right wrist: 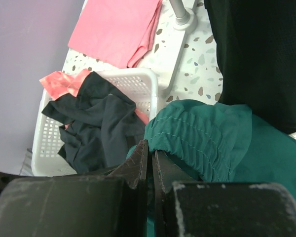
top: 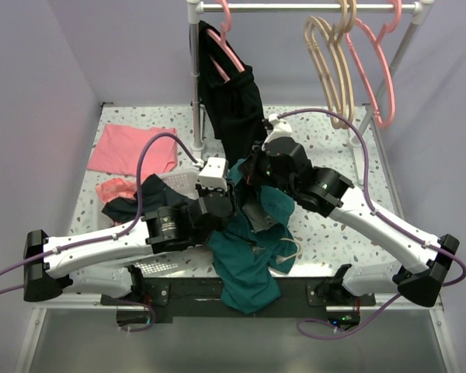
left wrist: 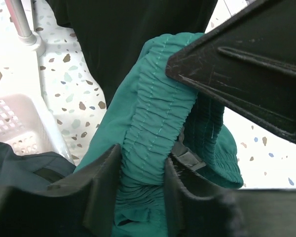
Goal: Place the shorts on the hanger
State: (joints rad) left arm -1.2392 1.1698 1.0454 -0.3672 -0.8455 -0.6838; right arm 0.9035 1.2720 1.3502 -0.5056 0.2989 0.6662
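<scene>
Teal shorts [top: 252, 264] held above the tabletop [top: 326, 225] by both arms: left gripper [left wrist: 143, 160] partly closed around the gathered elastic waistband, right gripper [right wrist: 149, 148] pinched fully shut on the waistband's edge; tan hanger [top: 346, 78] on the rail [top: 311, 6], well apart.

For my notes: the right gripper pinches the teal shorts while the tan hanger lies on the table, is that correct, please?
No: the top external view shows the tan hanger hanging on the rail, not the table; the right gripper does pinch the shorts.
</scene>
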